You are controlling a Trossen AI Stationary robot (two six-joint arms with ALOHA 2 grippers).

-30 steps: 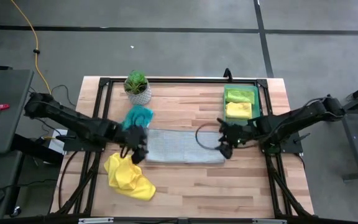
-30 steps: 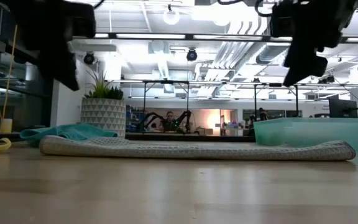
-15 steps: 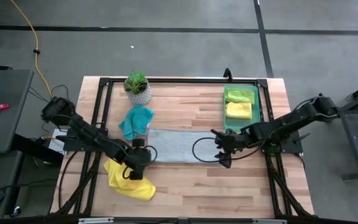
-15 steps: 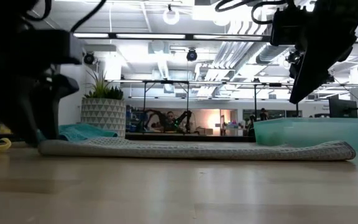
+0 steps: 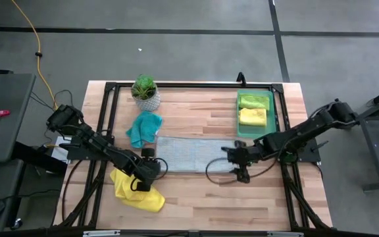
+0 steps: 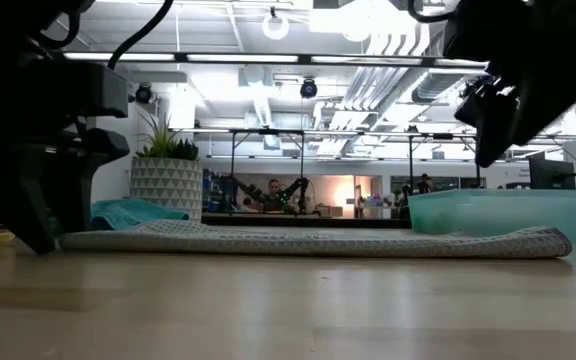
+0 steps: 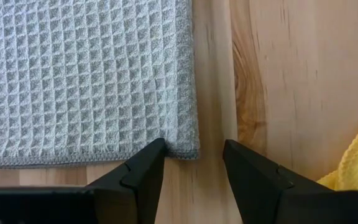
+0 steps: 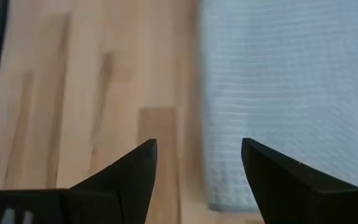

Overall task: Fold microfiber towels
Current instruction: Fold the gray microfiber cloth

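A grey waffle-weave towel (image 5: 191, 155) lies flat on the table's middle. My left gripper (image 7: 194, 163) is open and down at table height, its fingers on either side of the towel's near left corner (image 7: 190, 151). My right gripper (image 8: 197, 168) is open and hangs above the table (image 6: 496, 125), over the towel's near right corner (image 8: 219, 202). A teal towel (image 5: 145, 128) lies crumpled by the grey towel's far left. A yellow towel (image 5: 137, 188) lies crumpled near the front left. My left gripper comes slanting down from above at the grey towel's near left corner (image 7: 185, 149). One fingertip (image 7: 151, 160) stands at the towel's near edge. Whether it touches the cloth, I cannot tell.
A translucent green tray (image 5: 272, 110) at the back right holds a lime green towel (image 5: 254, 101) and a yellow towel (image 5: 252, 116), both folded. A small plant in a white pot (image 5: 145, 93) stands at the back left. Bare wood lies along the table's near edge.
My left gripper has sunk from above the towel's left end to table height at its near left corner, moving toward the near edge and rolling its wrist. My right gripper has moved toward the near edge and a little down, also rolling. The grey towel has stayed flat.
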